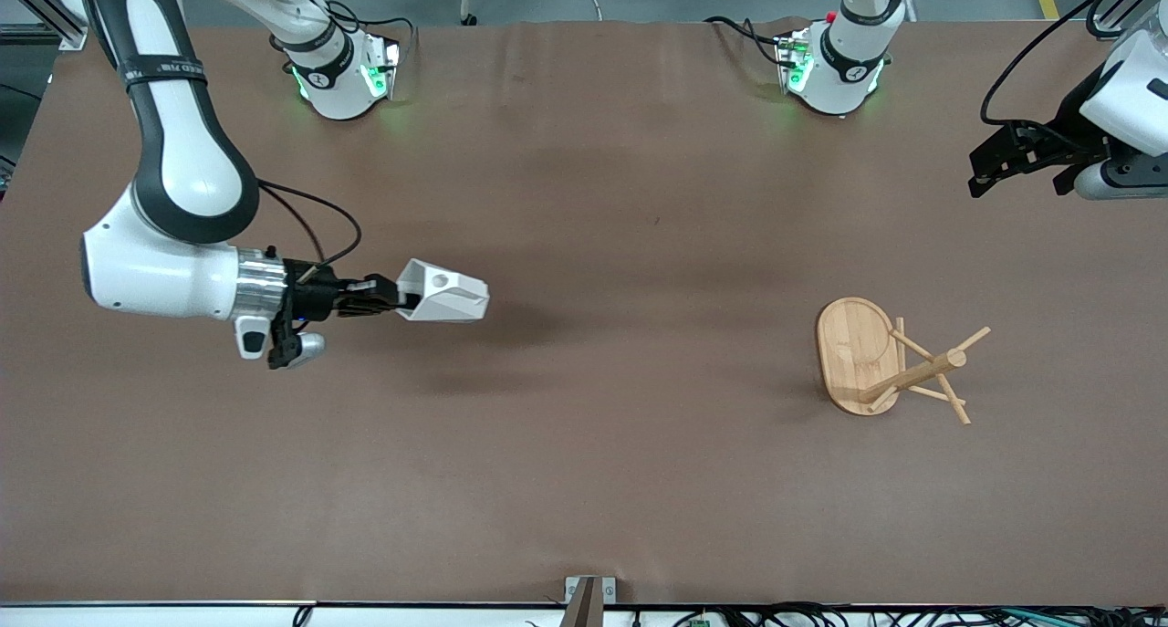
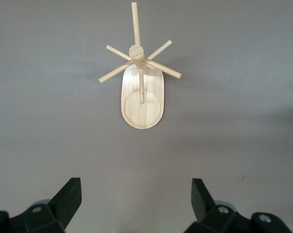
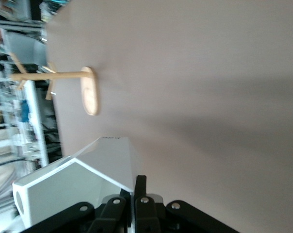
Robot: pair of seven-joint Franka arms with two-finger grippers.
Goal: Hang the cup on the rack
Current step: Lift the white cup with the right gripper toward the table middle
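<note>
Seemingly mid-carry, the front view shows the right gripper (image 1: pixel 394 299) clamped on the cup (image 1: pixel 444 292), lifted over the counter (image 1: pixel 584 481) toward the right arm's end, while the rack (image 1: pixel 899 362) stands well apart near the left arm's edge. From the left wrist, the left gripper (image 2: pixel 137 204) waits with fingers spread above the rack (image 2: pixel 142 94). From the right wrist, the cup (image 3: pixel 73 184) is pinched at its rim, probably to leave the handle hole free for a peg.

The table (image 1: pixel 584 481) was seen from high up, facing the robots. Each wrist camera looked past its fingers. The rack (image 1: pixel 867 358) was shared by all views.
</note>
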